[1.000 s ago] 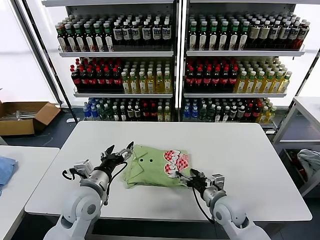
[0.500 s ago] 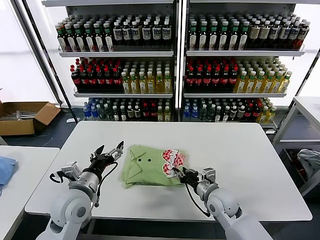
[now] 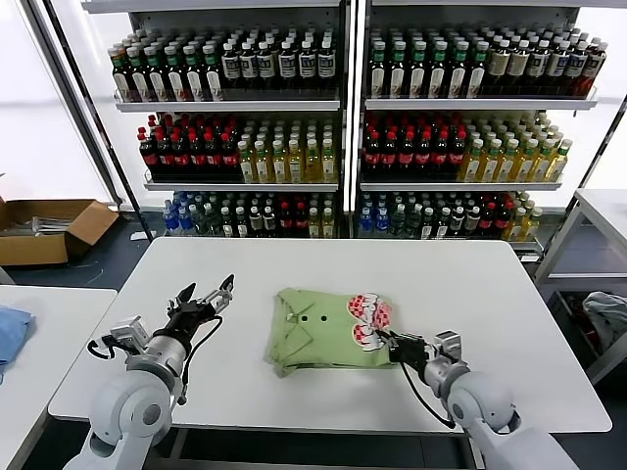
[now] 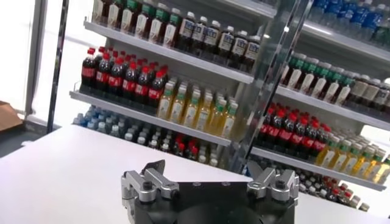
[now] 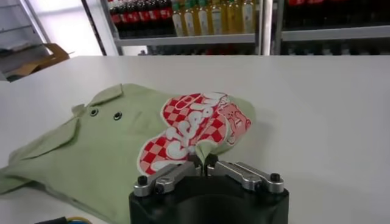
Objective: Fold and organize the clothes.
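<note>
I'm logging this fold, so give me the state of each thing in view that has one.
green shirt: folded, lying on the white table, print up
right end effector: shut on the green shirt's edge
left end effector: open, apart from the shirt
cardboard box: open

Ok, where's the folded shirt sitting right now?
Head view: the shirt lies on the white table, slightly right of centre and about midway front to back. The right claw is shut on its printed edge; the open left claw stands clear.

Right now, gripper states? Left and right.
Left gripper: open, holding nothing, above the table's left part.
Right gripper: shut on the folded green shirt, at its printed edge.
</note>
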Controlling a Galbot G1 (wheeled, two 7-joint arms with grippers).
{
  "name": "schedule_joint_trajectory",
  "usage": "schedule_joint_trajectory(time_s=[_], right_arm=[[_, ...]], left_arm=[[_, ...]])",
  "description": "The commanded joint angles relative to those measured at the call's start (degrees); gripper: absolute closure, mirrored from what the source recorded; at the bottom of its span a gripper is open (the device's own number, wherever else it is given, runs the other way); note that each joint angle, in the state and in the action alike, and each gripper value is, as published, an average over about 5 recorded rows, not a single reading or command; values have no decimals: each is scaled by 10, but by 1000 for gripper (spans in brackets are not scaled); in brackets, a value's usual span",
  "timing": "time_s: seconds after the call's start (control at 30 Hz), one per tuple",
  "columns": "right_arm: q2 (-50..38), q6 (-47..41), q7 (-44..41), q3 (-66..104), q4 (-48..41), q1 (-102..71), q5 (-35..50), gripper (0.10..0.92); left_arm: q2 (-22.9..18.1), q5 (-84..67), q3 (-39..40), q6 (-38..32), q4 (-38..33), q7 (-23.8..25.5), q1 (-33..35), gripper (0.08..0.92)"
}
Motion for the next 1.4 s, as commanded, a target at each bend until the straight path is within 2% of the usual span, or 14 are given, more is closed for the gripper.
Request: schedule_joint_trajectory(time_s=[0.03,0.17,0.43,0.73,0.93,1.1,1.27,1.4], right_arm=[[-38,35,-32,98,49,-100,-53,899],[-12,57,-40,134,65,-116,-75,850],[74,91,-55,160,86,-97,-96,626],[106,55,-26,25,-30,-13,-88,366],[112,26,6,6,-45,-15,-103,222],[97,51,3,29,6,-29,-103,203],[58,108,-8,90,68,-41,-92,203],[26,143,-26,174,98,-66,-83,203]], left_arm=[[-2,1,0,0,-2,0,2,177],[-6,2,6,0,-3,0,1,177],[-10,3,7,-1,-9,-1,3,177],[-18,8,-3,-3,-21,1,28,177],[-29,16,-6,-15,-31,11,70,177],[-43,24,-6,-20,-33,18,82,177],[-34,31,-23,-23,-26,34,66,177],[-23,53,-40,-36,-11,67,56,177]])
